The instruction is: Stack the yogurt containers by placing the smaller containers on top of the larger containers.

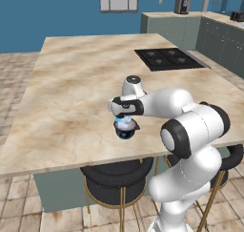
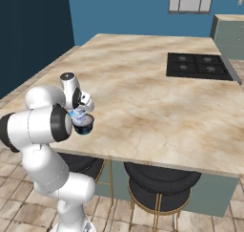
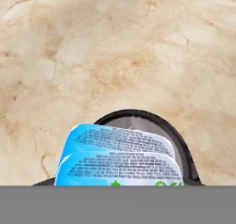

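On the marble island counter (image 1: 71,83), near its front edge, stands the dark cup (image 1: 126,130). Directly above the dark cup, the gripper (image 1: 125,117) clasps the small pale-blue cup (image 3: 120,159). Judged so, carrying is done; lowering and release remain.

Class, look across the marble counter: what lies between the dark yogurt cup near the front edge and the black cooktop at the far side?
Nothing: in the left base view, only bare marble counter runs from the dark cup to the cooktop.

Marble island counter (image 1: 71,97): dark cup (image 1: 126,130), inset cooktop (image 1: 169,58).
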